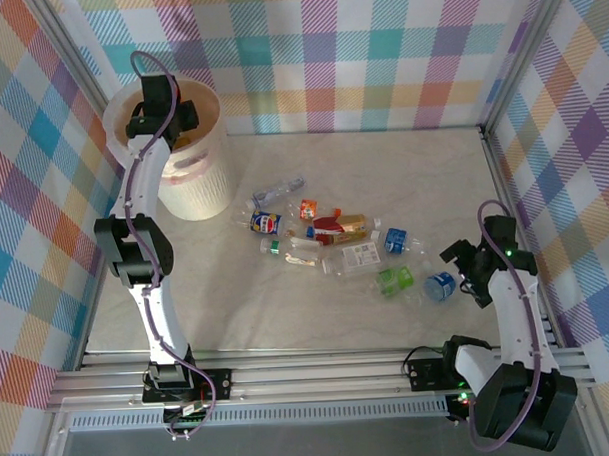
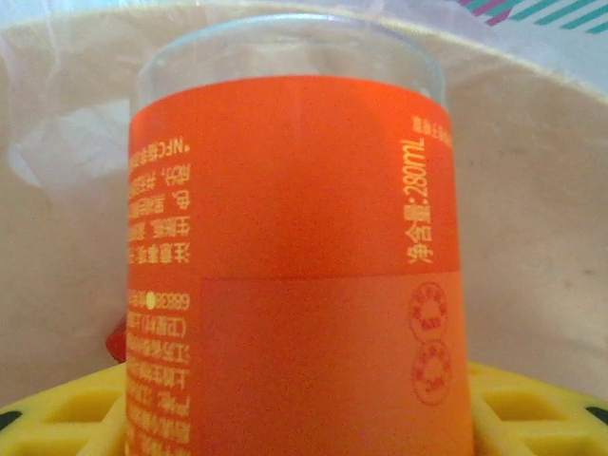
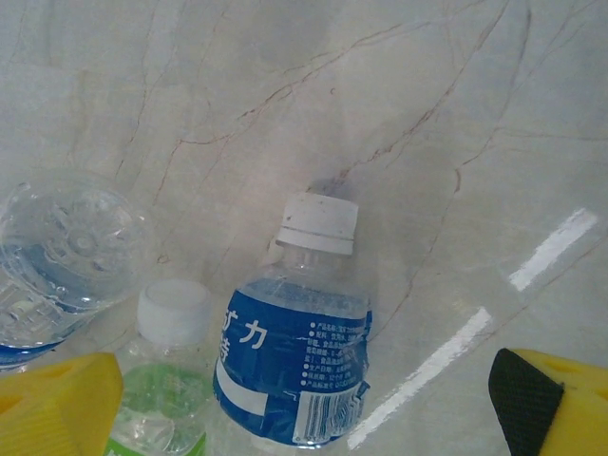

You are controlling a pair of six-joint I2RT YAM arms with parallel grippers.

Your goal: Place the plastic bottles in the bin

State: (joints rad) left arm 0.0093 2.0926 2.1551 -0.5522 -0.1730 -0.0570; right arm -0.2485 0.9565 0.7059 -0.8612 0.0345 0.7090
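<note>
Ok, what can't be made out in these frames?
Left wrist: orange-labelled bottle, lower end cut off by the bottom edge; it blocks much of the bin.
Top external: bin contents, hidden by the left arm; labels in the bottle pile too small to read.
Right wrist: blue-labelled bottle, base cut off at the bottom edge.

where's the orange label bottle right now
In the left wrist view, the orange-label bottle sits in the left gripper, above the bin at the far left.

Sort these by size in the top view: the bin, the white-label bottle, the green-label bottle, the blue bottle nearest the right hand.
1. bin
2. white-label bottle
3. green-label bottle and blue bottle look about alike, so I won't rank them.
</note>
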